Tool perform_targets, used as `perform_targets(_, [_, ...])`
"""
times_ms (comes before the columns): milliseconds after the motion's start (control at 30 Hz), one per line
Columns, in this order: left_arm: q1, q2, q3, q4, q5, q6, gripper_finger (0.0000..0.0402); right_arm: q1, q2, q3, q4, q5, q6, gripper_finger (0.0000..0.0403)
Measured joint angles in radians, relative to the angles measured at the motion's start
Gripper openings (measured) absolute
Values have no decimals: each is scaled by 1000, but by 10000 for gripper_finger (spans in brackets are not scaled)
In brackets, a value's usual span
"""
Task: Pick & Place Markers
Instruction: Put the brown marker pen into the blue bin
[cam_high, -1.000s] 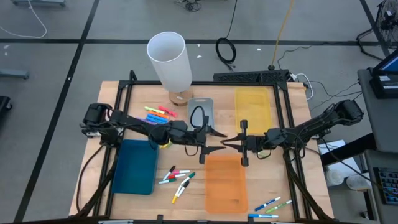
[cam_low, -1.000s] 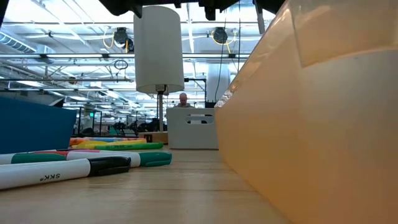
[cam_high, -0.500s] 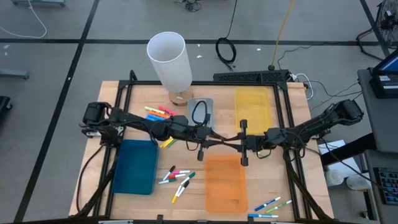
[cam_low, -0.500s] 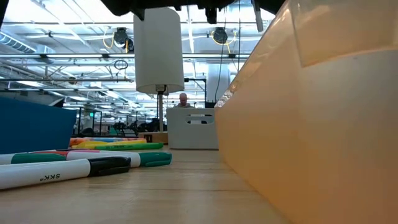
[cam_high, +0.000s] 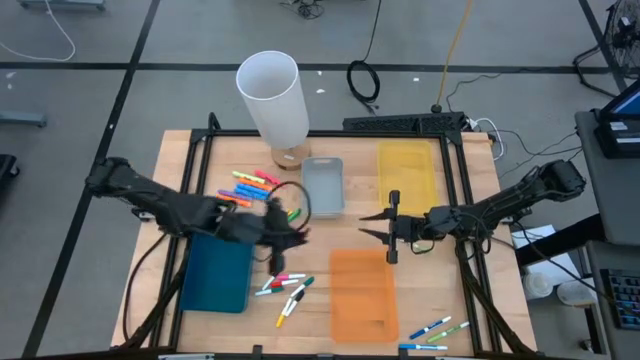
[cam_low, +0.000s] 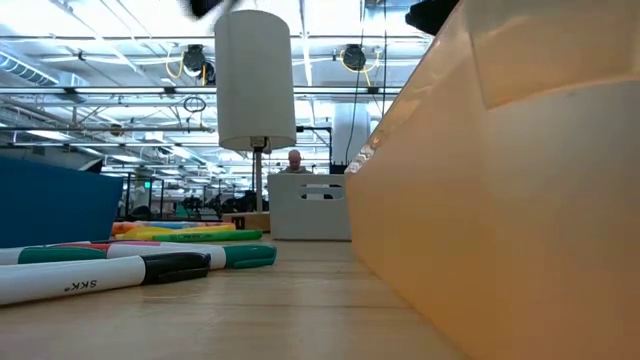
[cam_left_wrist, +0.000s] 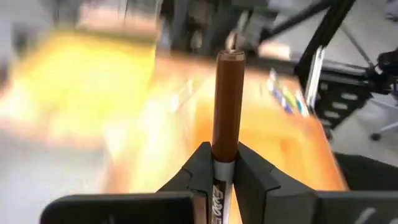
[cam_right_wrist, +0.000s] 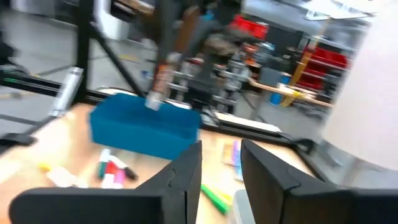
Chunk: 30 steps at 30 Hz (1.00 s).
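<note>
While my left tool (cam_left_wrist: 224, 171) pinches the brown marker (cam_left_wrist: 227, 102) and my right tool (cam_right_wrist: 221, 165) parts empty, I should carry it level toward seven o'clock.

A wooden surface (cam_high: 470, 205) stands on a grey floor (cam_high: 100, 100) crossed by dark seams, with cables (cam_high: 362, 82) lying behind it. Beyond, a bright hall with ceiling trusses (cam_low: 110, 95); what may be red shelving (cam_right_wrist: 323, 62) shows blurred.

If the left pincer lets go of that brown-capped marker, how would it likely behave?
The brown-capped marker looks stiff: it stands straight out of the left pincer, unsupported. Its round, smooth barrel would probably roll on the wooden table. Being thin, it is likely light.
</note>
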Motion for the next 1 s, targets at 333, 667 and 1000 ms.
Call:
perform_targets(333, [-262,-96,-2,-610,-95,-1026,39,7,-101,0,-134,188,-43,101])
perform_targets(667, [-342,-58,-33,-906,47,-1529,39,13,-280,22,-428,182,117,100])
perform_targets(1000, [-340,-6,-150,-912,371,-1680,55,13,-333,165,-826,3,331,100])
